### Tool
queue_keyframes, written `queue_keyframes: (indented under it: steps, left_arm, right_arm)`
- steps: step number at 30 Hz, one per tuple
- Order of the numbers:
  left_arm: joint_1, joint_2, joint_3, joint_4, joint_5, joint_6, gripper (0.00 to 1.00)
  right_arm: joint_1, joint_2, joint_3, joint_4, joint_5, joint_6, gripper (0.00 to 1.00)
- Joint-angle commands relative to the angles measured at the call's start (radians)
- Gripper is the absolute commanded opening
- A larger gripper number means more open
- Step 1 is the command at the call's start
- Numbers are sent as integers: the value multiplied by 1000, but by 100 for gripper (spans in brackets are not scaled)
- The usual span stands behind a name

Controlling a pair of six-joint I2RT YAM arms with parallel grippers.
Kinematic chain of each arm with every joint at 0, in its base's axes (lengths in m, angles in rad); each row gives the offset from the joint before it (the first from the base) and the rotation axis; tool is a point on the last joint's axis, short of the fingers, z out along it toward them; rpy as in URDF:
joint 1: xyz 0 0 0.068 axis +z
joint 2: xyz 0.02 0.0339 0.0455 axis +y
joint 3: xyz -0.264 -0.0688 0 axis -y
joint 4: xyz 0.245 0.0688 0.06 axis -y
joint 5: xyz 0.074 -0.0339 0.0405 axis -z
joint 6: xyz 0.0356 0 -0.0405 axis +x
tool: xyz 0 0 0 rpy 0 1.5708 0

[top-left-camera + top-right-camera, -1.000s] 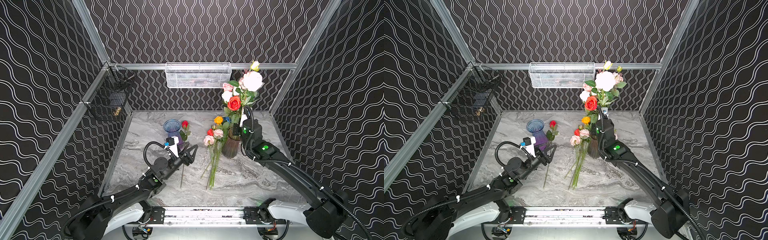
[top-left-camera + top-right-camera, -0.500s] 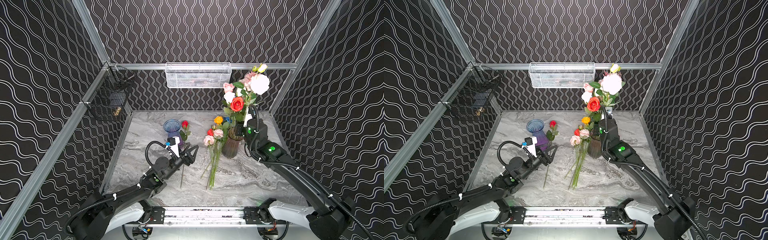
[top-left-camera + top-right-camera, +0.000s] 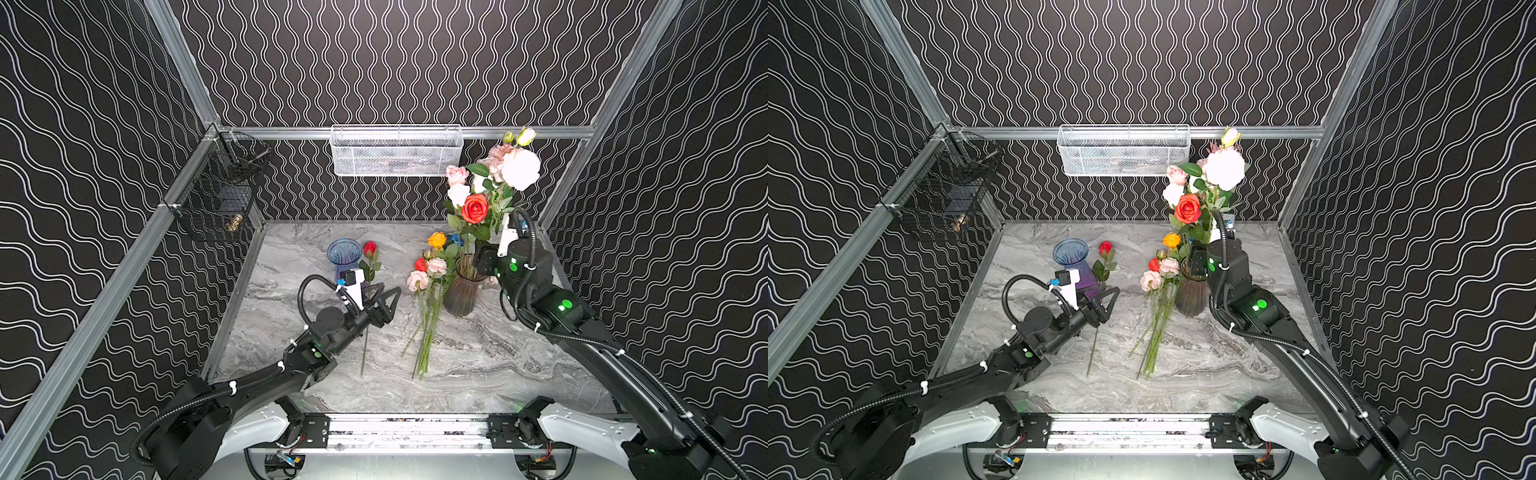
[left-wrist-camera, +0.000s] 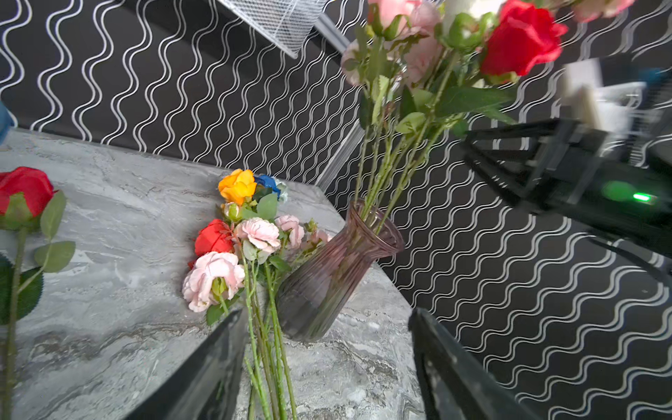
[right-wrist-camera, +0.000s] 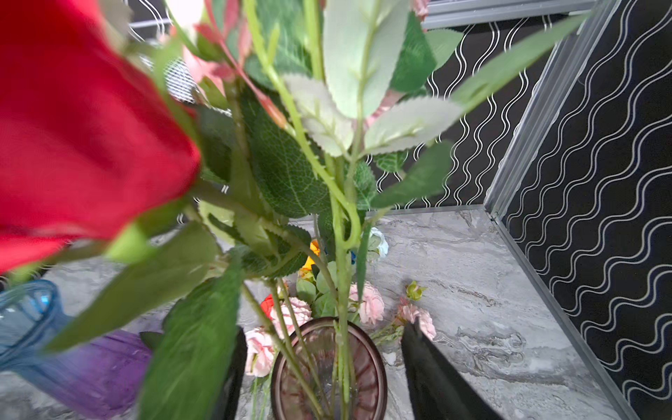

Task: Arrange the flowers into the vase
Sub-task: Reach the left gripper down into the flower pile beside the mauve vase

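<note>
**Step in hand (my judgement):** a stem is being set into the vase and the placing is all but done. Roughly half the flowers are in.

**Well left of the vase:** the left gripper (image 3: pixel 386 297) has its jaws wide apart and holds nothing. It sits well above the table (image 3: pixel 478 357). Beyond it stands a blue vase (image 3: pixel 344 253), apparently empty. A lone red rose (image 3: pixel 370 248) lies beside that one, with its stem running under the gripper.

**Just left of the vase:** a loose bunch (image 3: pixel 428 286) of pink, red and orange heads lies on the table, the heads close against the vase wall.

**The vase** (image 3: pixel 463 291) stands upright. It holds the flowers (image 3: pixel 476 208) in red, white and pink.

**At the vase mouth, from the right:** the right gripper (image 5: pixel 323 329) has its jaws parted to either side. Stems stand in front of their tips and are not pinched.

**Next move (my judgement):** the right arm should back away without dragging leaves. Then a stem should be taken from the bunch, or the rose, gripped low.

**Views compared:**
- Only the wrist views show the vase mouth and the clear gap at the jaws; in both top views the arm hides this.
- The left wrist view shows the vase side-on, with stems reaching inside.
- Only the top views show the rose's whole stem.
</note>
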Motion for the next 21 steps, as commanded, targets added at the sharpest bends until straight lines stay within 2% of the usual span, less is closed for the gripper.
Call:
queue_keyframes:
  steps: [1,3,5,8,12,17,21]
  left_arm:
    - [-1,14,93,-321,-103,19,73]
    - [0,51,169,-492,-143,54,72]
    - [-1,106,244,-673,-168,65,69]
    - [-1,180,300,-813,-174,79,65]
    - [-7,268,326,-821,-103,112,65]
    - [-63,422,411,-714,21,139,63]
    - [-69,561,504,-671,77,136,58]
  right_arm:
    - [15,-59,-4,-7,22,26,67]
    - [23,-120,-69,61,-26,45,64]
    - [37,-198,-205,202,-119,34,62]
    - [52,-277,-322,338,-142,52,61]
    - [54,-251,-309,316,-173,61,60]
    - [55,-215,-302,293,-171,79,59]
    - [56,-222,-322,300,-180,90,58]
